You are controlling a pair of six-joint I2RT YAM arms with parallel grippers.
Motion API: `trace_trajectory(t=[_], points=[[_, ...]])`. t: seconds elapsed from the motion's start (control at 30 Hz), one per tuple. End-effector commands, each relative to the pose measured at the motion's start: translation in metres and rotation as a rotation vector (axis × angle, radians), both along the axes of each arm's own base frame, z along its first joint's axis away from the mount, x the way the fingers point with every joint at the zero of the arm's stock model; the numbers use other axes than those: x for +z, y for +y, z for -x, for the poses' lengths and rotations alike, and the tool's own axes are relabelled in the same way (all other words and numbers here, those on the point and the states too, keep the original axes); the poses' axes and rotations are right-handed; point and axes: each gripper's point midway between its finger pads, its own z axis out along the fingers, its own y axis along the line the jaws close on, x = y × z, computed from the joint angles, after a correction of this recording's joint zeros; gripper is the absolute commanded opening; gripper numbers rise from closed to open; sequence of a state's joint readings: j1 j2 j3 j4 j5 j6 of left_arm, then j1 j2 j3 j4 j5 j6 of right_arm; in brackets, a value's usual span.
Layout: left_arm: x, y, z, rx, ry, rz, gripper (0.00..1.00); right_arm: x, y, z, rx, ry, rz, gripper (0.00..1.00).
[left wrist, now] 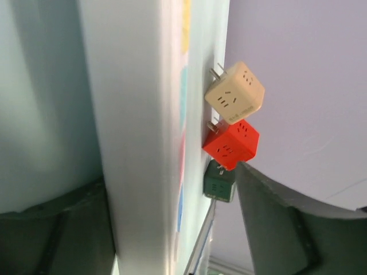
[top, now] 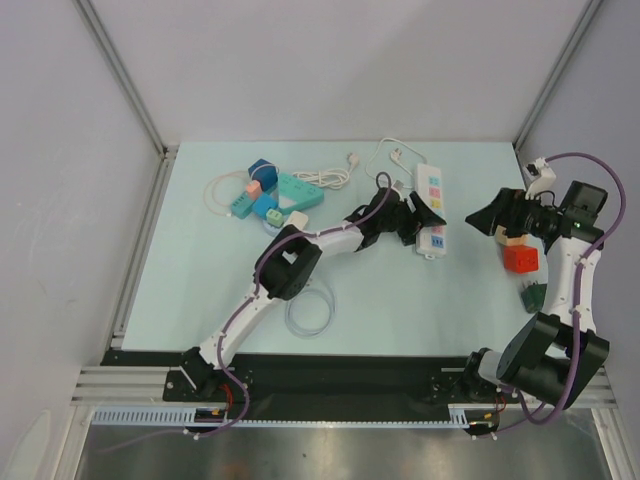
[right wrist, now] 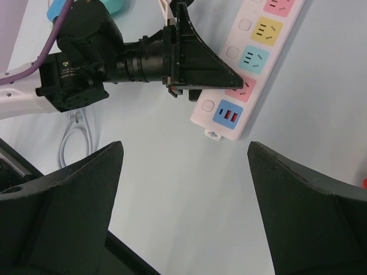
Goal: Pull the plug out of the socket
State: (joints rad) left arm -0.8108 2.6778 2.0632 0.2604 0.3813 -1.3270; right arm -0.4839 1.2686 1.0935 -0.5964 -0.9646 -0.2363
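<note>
The left gripper (top: pixel 418 226) was over the near half of the white power strip (top: pixel 433 192). Its jaws were spread wide, with one finger over the strip's top face and the other at its left side. Whether the pads actually pressed on the casing could not be told. From the right wrist, one of its black fingertips overlapped only the edge of the pink socket (right wrist: pixel 243 87) next to the strip's blue USB end, and no plug could be seen in it.

The right gripper (top: pixel 484 214) hovered just to the right of the strip, facing it, jaws fully apart and holding nothing. Further right of the strip, three cube adapters lay in a row: a beige cube (left wrist: pixel 235 94), a red cube (left wrist: pixel 232 146) just beside it, and a green cube (left wrist: pixel 219 183) last in line. Well to the left of the strip lay a teal strip (top: pixel 298 190), with a bundle of white cable (top: pixel 322 178) between the two strips.
</note>
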Motion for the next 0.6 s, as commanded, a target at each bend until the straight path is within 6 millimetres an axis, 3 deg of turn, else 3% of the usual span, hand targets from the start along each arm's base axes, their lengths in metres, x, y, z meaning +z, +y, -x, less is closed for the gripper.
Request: trace_trajectory(t=[0.0, 0.07, 0.1, 0.13, 0.23, 0.3, 0.33, 0.4, 0.43, 0.47, 0.57], points=[[0.046, 0.004, -0.008, -0.015, -0.081, 0.001, 0.86, 0.012, 0.002, 0.002, 0.013, -0.043, -0.014, 0.95], [0.052, 0.014, -0.014, -0.016, -0.161, -0.064, 0.91, 0.012, 0.002, 0.003, 0.016, -0.046, -0.017, 0.95], [0.068, 0.019, -0.016, -0.008, -0.199, -0.083, 0.94, 0.012, 0.002, 0.003, 0.015, -0.045, -0.018, 0.95], [0.063, 0.028, -0.016, -0.024, -0.231, -0.154, 0.95, 0.013, 0.002, 0.003, 0.015, -0.047, -0.019, 0.95], [0.074, 0.054, -0.020, -0.022, -0.342, -0.304, 1.00, 0.013, 0.002, 0.002, 0.013, -0.049, -0.018, 0.95], [0.069, 0.072, -0.024, -0.010, -0.395, -0.399, 1.00, 0.013, 0.002, 0.003, 0.013, -0.046, -0.019, 0.95], [0.086, 0.081, -0.024, -0.019, -0.460, -0.427, 0.99, 0.013, 0.002, 0.003, 0.012, -0.047, -0.015, 0.95], [0.082, 0.101, -0.023, -0.017, -0.502, -0.496, 1.00, 0.013, 0.002, 0.004, 0.012, -0.049, -0.010, 0.95], [0.105, 0.109, -0.021, -0.023, -0.576, -0.502, 1.00, 0.013, 0.003, 0.004, 0.013, -0.050, -0.009, 0.95], [0.097, 0.120, -0.015, -0.035, -0.587, -0.535, 0.99, 0.013, 0.004, 0.005, 0.019, -0.052, -0.006, 0.95], [0.123, 0.153, -0.007, -0.025, -0.729, -0.614, 1.00, 0.012, 0.014, 0.007, 0.056, -0.057, 0.012, 0.95]])
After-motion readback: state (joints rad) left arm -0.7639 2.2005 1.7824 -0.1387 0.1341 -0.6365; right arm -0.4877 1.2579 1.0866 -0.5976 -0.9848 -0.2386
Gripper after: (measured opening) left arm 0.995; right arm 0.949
